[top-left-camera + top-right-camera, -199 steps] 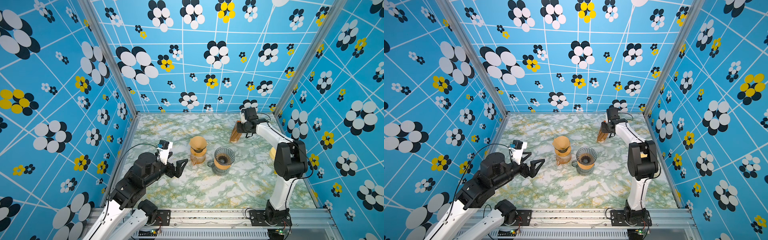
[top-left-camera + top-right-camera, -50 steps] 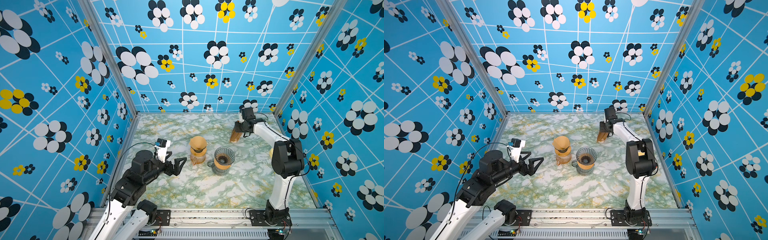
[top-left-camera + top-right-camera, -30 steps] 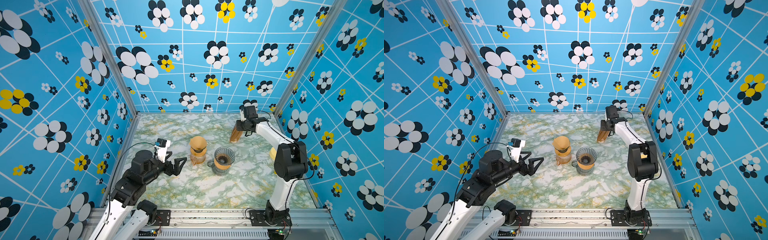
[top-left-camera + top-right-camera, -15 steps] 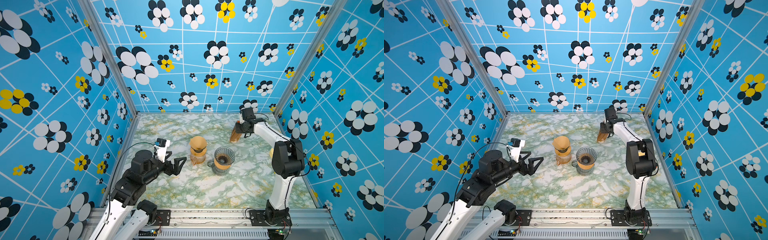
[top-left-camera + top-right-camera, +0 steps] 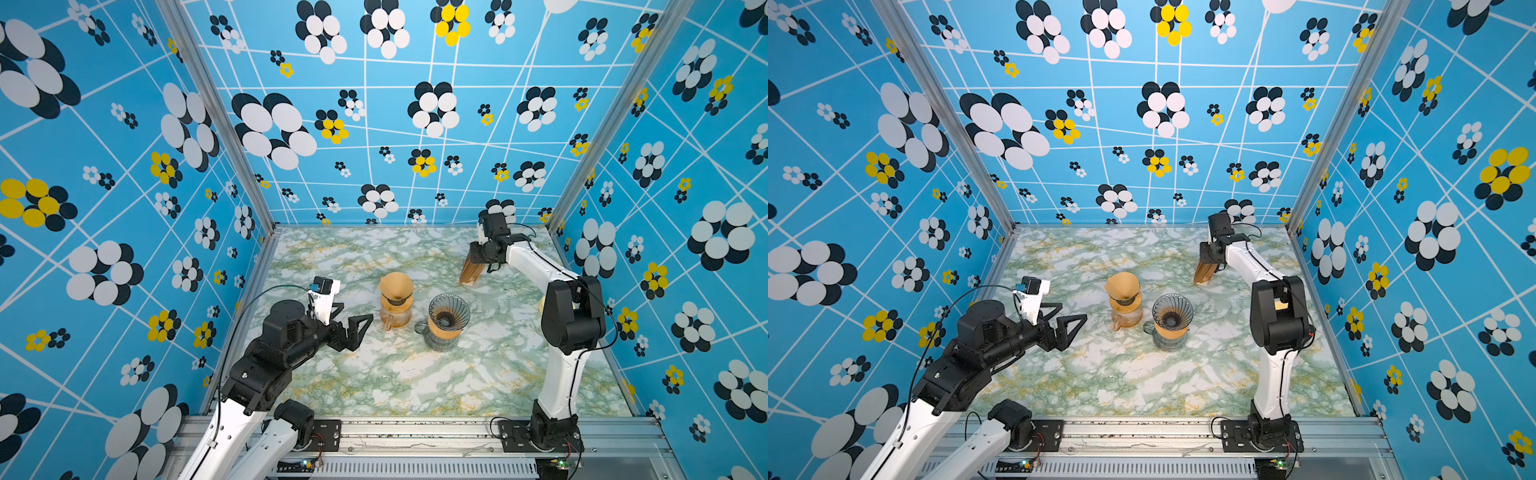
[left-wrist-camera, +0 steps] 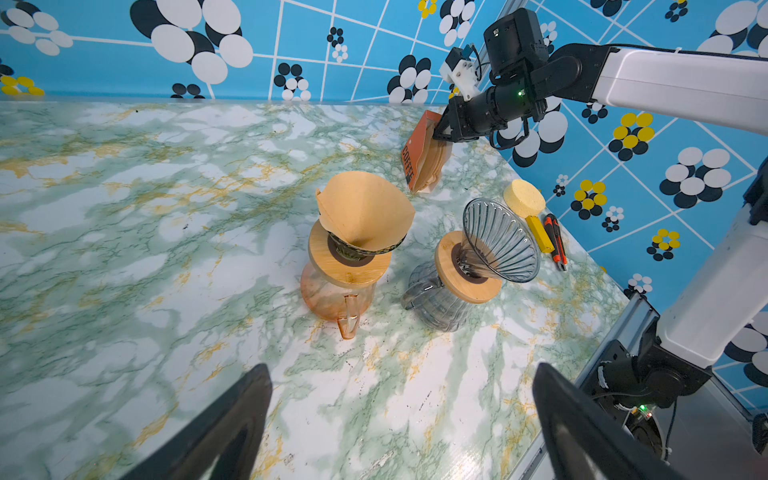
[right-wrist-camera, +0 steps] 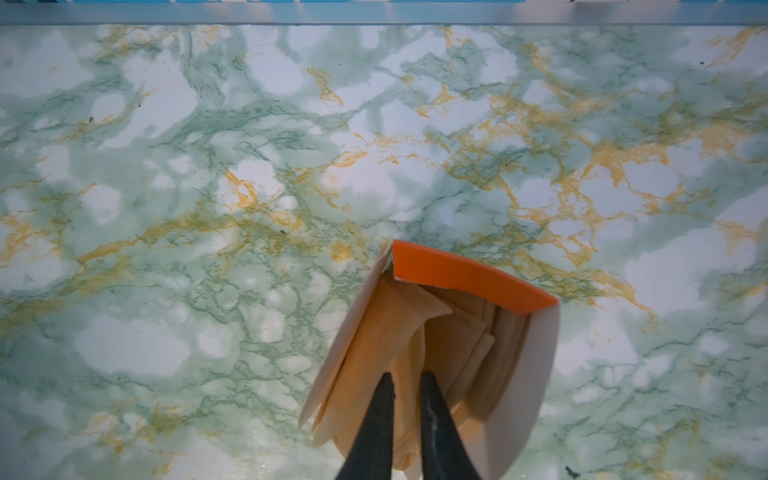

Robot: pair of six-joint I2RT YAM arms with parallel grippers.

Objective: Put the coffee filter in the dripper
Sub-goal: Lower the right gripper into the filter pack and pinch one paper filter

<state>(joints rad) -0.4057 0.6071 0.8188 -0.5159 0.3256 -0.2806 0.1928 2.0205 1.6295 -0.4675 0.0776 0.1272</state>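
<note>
— Top views first: how do the arms sit?
— The left gripper (image 5: 353, 316) hovers level, claw spread wide and empty, facing the amber dripper (image 5: 396, 286). The right arm reaches to the far side, and the right gripper (image 5: 476, 259) dips into the filter pack (image 5: 470, 274). Neither has moved since a second ago.
— Left wrist view?
— The amber dripper carries a paper cone (image 6: 365, 212). The dripper (image 6: 498, 241) on the grey server (image 6: 436, 299) holds nothing.
— Right wrist view?
— The claw is clenched on a coffee filter (image 7: 405, 357) inside the pack.
</note>
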